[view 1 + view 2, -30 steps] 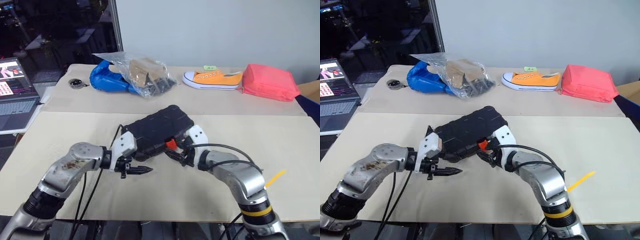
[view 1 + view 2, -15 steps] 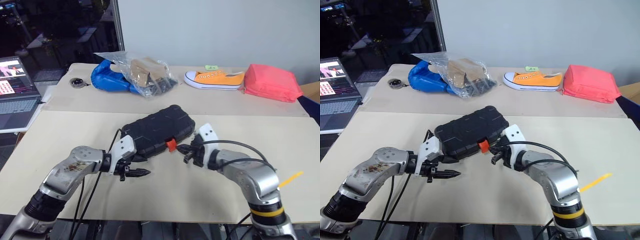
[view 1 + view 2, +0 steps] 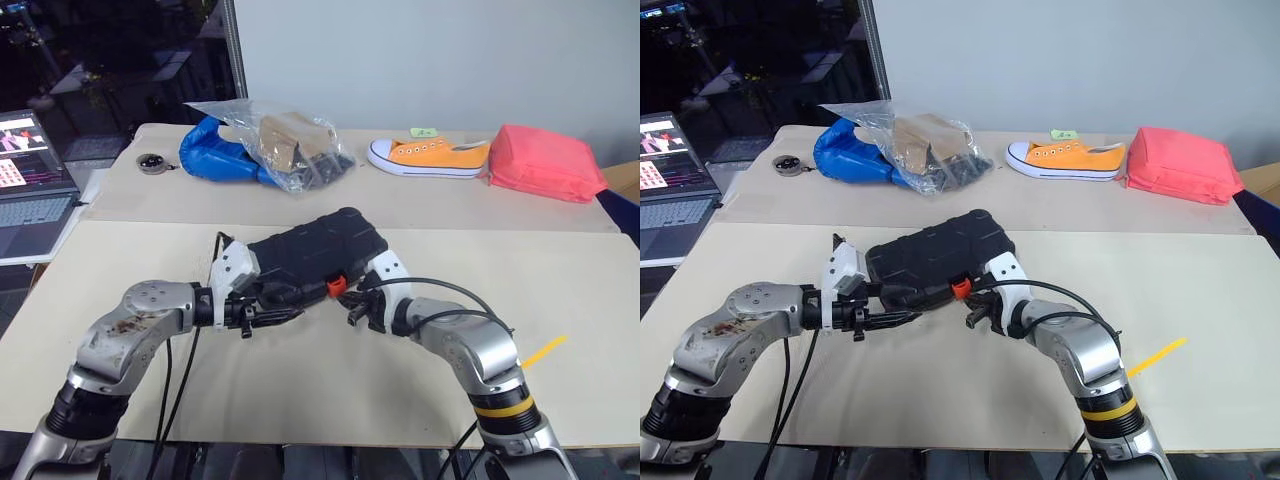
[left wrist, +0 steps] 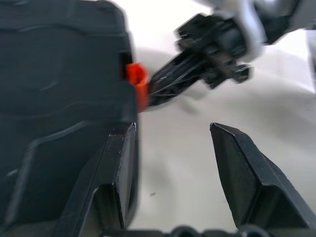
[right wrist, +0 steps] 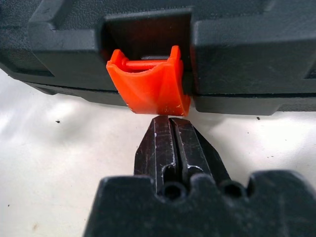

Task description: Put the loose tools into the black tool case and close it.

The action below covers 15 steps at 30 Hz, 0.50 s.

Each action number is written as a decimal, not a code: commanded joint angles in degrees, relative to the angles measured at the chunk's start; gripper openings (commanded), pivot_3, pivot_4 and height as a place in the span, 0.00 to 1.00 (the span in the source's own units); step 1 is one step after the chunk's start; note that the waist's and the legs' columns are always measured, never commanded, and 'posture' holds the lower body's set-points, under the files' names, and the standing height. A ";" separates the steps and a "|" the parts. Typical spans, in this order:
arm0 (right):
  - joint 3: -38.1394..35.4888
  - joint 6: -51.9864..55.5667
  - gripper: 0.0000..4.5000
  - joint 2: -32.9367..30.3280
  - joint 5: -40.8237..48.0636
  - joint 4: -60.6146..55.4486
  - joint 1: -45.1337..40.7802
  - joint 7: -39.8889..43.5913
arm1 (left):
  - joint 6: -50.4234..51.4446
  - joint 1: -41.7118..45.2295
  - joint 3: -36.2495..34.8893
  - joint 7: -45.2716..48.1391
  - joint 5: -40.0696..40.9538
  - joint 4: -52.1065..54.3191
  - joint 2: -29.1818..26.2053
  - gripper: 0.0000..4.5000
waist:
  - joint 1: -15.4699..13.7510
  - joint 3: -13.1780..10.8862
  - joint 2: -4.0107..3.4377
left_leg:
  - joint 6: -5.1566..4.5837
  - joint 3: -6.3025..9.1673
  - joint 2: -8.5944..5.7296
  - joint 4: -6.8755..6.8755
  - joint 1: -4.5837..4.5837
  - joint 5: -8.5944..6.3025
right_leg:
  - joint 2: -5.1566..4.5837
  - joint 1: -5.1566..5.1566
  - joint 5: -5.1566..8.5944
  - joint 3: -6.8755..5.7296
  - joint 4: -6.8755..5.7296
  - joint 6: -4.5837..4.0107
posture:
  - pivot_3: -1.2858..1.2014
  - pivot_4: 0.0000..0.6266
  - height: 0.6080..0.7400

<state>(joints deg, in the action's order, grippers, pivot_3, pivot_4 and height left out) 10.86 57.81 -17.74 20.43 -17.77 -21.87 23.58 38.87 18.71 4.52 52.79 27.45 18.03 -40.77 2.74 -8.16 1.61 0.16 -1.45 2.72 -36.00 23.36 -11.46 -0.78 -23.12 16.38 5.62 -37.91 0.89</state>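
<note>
The black tool case (image 3: pixel 310 255) lies closed on the beige table, its orange latch (image 5: pixel 150 81) facing me. My right gripper (image 5: pixel 170 121) is shut with nothing in it, its tips just under the latch's lower lip. My left gripper (image 4: pixel 170 131) is open at the case's front edge, left of the latch. One of its fingers (image 4: pixel 118 168) lies against the case's side and the other stands free over the table. The loose tools are out of view.
A laptop (image 3: pixel 25 200) sits at the table's left edge. Along the back lie a clear bag over a blue item (image 3: pixel 270 150), an orange shoe (image 3: pixel 430 158) and a pink pouch (image 3: pixel 545 165). A yellow strip (image 3: pixel 545 352) lies near my right arm.
My right gripper has shut and come back in from the right to the orange latch. My left gripper has risen and moved forward to the case's front edge.
</note>
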 commanded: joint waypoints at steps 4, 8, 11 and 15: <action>-1.22 -3.82 0.01 2.50 0.08 0.85 -3.35 0.08 | 1.12 2.25 5.58 -0.65 -4.86 -5.00 0.23 0.57 | 0.13 0.01 -0.02 | 0.00 -0.01 0.01 -0.01 -0.16 0.00 | 0.04 0.10 0.09 0.03 -0.06 0.16 | 0.52 0.24 1.00; -2.87 -3.06 0.01 5.27 1.26 2.23 -3.88 -0.81 | 1.77 3.05 6.58 -0.42 -5.09 -6.01 0.97 0.57 | 0.71 0.02 -0.02 | 0.01 0.09 0.09 -0.02 -0.22 0.01 | 0.26 0.10 0.09 0.11 -0.10 0.16 | 0.52 0.24 1.00; -3.89 -3.56 0.01 7.91 1.12 4.80 -4.35 -2.21 | 2.18 3.06 6.91 -0.30 -5.06 -6.48 1.28 0.57 | 1.02 0.02 -0.03 | 0.00 0.17 0.11 -0.01 -0.25 0.01 | 0.32 0.09 0.08 0.10 -0.15 0.15 | 0.52 0.24 1.00; -4.46 -5.48 0.01 10.84 0.55 8.11 -5.10 -3.13 | 2.98 2.86 7.18 -0.22 -4.85 -6.51 1.76 0.57 | 1.18 0.03 -0.03 | 0.03 0.19 0.09 -0.03 -0.28 0.06 | 0.31 0.13 0.02 0.12 -0.15 0.15 | 0.52 0.24 1.00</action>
<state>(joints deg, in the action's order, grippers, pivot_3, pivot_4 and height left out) 7.94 56.36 -8.39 20.37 -8.16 -24.07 20.62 39.07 23.25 8.26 52.14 23.42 13.00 -39.34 3.91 -8.13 1.58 0.20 -1.25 2.81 -36.04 23.07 -11.38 -0.47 -22.98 16.38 5.74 -38.06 1.05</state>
